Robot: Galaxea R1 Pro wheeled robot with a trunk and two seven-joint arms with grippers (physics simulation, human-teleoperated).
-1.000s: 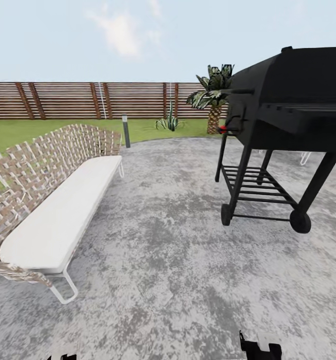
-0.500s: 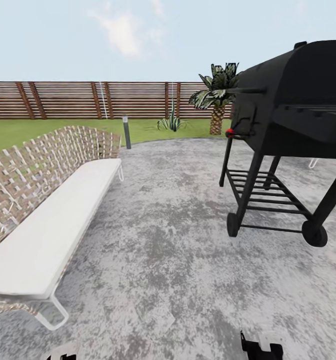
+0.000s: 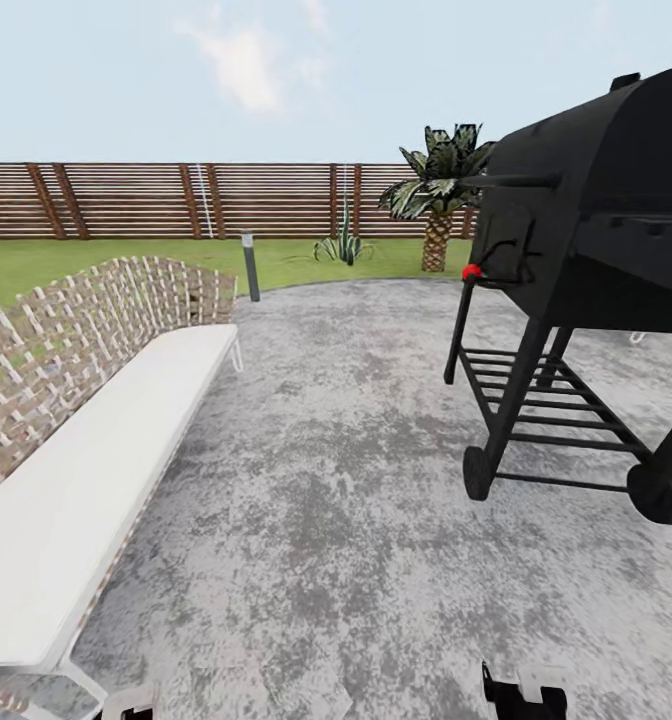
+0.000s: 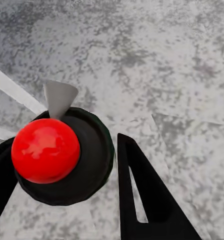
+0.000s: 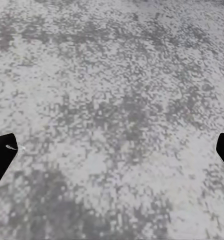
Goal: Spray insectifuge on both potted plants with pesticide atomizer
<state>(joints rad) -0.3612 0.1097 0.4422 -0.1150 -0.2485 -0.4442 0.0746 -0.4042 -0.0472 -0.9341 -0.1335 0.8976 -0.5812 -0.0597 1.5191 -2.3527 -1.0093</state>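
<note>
The black barrel grill (image 3: 596, 250) and white woven bench (image 3: 86, 470) are seen nearer than before: the base is advancing. The dark green pesticide atomizer (image 4: 62, 160) is clamped in the left end effector (image 4: 67, 195); the right end effector (image 5: 112, 150) is spread wide, empty.

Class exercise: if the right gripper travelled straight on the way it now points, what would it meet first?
Most likely the grey stone paving: the right gripper points at bare ground with its fingers spread wide and nothing between them. How far off the paving lies is unclear.

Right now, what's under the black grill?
Under the grill hangs a slatted black rack between its legs, with two wheels on the grey paving. The grill's right end runs out of the picture, so that part stays unseen.
</note>
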